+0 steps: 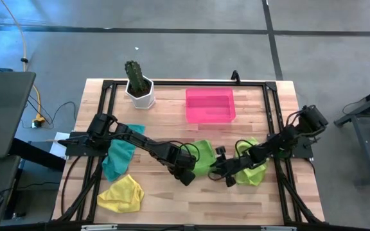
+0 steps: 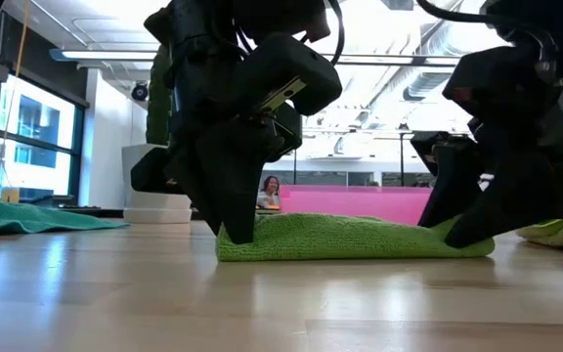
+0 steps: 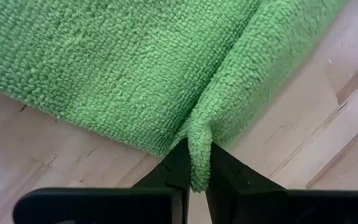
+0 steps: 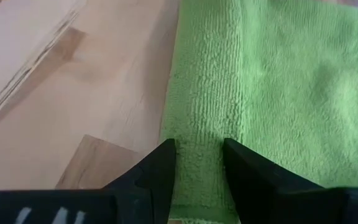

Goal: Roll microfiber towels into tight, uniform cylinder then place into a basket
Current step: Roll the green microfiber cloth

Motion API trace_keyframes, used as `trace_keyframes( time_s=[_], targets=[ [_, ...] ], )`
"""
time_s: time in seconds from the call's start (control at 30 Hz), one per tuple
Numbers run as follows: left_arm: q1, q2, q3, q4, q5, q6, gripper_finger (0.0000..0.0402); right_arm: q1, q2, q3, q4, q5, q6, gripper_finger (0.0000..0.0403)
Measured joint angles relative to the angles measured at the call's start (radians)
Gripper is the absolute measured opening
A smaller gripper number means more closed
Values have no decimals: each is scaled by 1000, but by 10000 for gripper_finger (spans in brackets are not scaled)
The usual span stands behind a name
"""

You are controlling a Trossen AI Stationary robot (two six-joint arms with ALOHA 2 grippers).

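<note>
So we're basically at the start here. The pink basket at the far side of the bench has nothing in it that I can see from above, so zero towels delivered so far.

Both arms are on one lime green towel in the middle of the bench, toward the near side. It's lying mostly flat with a fold along one edge, not a cylinder by any stretch. The left gripper has its fingers pinched shut on a corner of that towel; you can see the little tuck of cloth squeezed between them in the left wrist view. The right gripper is at the opposite end, fingers part way closed with the folded edge of the same towel running between them. Doesn't look like a grip on the fold yet to me.

Still waiting their turn: the second lime green towel bunched up just right of the right gripper, the teal towel on the left under the left arm, and the yellow towel at the near left. All loose, none rolled.

So my read: rolling of towel one is only getting going, and all four towels remain to roll and drop in the basket.
</note>
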Motion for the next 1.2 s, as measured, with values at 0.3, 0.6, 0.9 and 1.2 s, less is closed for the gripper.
trace_keyframes(
  time_s=[0.3,0.6,0.9,1.2],
  targets=[
    [-2,0,0,1,-9,66,26,-9,0,1,-20,-67,38,154],
    [-6,0,0,5,-30,267,53,-30,-1,0,-48,-99,131,203],
    [-40,-16,0,-10,-165,569,102,-37,-2,0,-53,-111,165,204],
    [-41,-97,-3,-172,-272,544,113,-37,-1,-1,-49,-110,189,204]
  ],
)
